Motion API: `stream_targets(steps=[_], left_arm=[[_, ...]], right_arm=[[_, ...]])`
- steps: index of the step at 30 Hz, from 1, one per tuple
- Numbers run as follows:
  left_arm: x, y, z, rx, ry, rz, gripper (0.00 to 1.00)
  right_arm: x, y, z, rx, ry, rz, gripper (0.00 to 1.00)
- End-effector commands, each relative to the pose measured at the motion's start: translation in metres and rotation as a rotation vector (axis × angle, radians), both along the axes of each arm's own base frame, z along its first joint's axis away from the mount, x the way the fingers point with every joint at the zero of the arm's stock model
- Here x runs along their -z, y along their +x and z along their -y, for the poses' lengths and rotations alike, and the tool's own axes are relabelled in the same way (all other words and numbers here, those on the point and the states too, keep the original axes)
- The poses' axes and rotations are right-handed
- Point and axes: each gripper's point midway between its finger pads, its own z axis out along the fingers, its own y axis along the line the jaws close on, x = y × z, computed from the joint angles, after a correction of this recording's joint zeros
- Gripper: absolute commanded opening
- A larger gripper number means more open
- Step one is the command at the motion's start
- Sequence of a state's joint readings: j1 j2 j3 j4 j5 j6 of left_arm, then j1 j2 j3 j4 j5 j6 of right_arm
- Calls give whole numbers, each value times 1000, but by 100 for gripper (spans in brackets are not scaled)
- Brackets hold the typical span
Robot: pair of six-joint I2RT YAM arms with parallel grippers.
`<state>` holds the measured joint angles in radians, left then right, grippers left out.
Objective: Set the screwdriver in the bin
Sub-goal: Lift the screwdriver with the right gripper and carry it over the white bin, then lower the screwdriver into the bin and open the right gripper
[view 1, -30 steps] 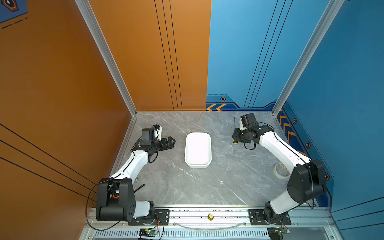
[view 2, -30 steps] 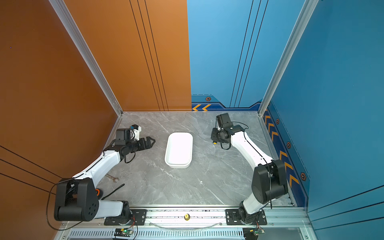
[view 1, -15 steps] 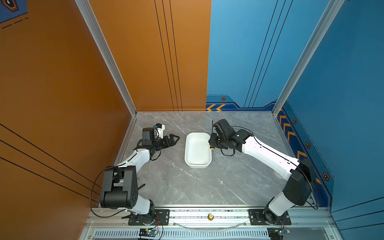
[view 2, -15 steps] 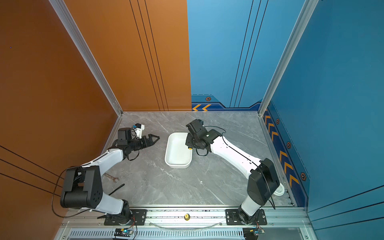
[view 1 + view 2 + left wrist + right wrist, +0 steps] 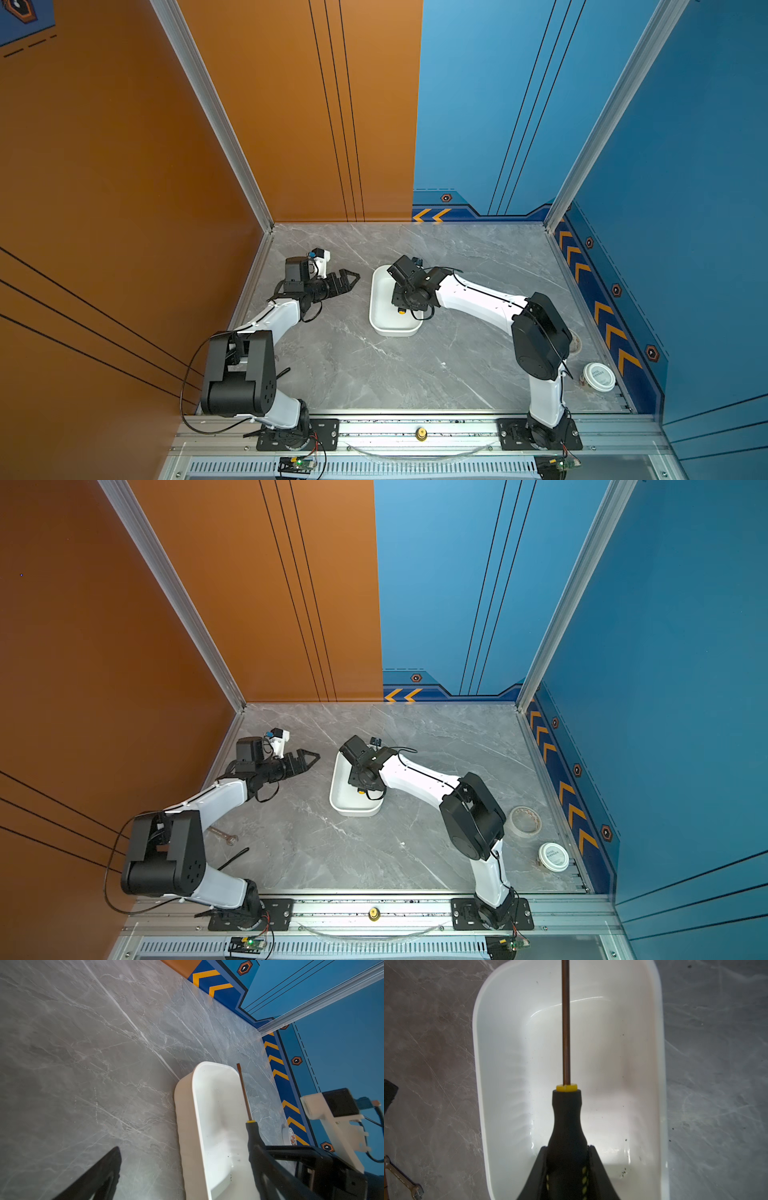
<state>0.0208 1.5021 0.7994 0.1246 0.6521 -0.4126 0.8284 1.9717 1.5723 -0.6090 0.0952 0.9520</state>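
Right wrist view caught the right jaws pinching the screwdriver (image 5: 566, 1122) handle, bin (image 5: 492, 1064) just below; left jaws stood spread.

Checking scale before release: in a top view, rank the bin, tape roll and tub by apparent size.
1. bin: clearly the largest.
2. tape roll and tub: they look about the same size, so I won't rank them against each other.
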Motion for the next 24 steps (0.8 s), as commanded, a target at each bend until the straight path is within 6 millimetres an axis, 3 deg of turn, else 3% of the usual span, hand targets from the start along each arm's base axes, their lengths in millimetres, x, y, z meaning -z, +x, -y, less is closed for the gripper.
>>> stream_targets(steps=[1,7,10,12,24], left_arm=[[5,-3,0,11,-11,-4,98],[8,-3,-3,7,1,-10,98],[8,-3,-3,7,1,-12,98],[9,-4,-3,6,3,-14,98],[10,-4,-5,1,11,-19,98]], right_arm=[[-1,9,-7,30,-5,27,0],[16,8,-13,21,-38,5,0],[15,8,-15,20,-36,5,0],[30,8,-14,23,-62,-15,0],[46,3,-11,23,-96,-48,0]])
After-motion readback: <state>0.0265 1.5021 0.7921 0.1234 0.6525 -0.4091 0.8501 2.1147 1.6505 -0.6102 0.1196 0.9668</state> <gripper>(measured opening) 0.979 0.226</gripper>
